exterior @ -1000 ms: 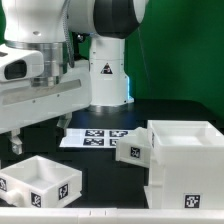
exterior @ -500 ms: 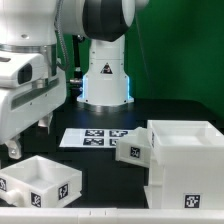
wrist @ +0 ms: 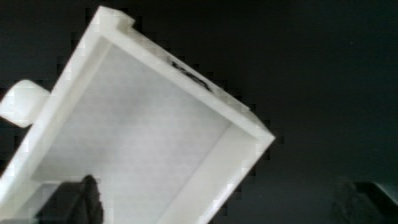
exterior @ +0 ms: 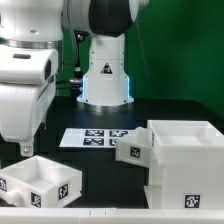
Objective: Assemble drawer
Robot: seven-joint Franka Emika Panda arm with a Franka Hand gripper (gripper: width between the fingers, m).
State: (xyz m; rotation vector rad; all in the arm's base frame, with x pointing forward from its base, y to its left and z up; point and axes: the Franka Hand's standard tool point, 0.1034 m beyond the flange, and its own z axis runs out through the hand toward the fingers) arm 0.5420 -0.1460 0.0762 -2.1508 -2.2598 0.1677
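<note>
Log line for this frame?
phase: pre-grasp | gripper: open, above loose white plastic open-top tray | second tray: partly in white cube casing

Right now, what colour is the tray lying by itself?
White tray, with black-and-white square tags. The exterior view shows it best.

The arm [exterior: 30,75] is wearing glossy white, rounded shells, with a thin grey seam running between its sections. A wide black band [exterior: 112,15] is wrapping the upper joint. The white base [exterior: 108,85] is carrying a black-and-white triangular label [exterior: 103,68], and a bluish light [exterior: 84,92] is glowing along its edge. A thin dark cable [exterior: 76,50] is running beside it. In the wrist view, the gripper [wrist: 222,200] is showing only as two dark, blurred fingers [wrist: 71,200].
</note>
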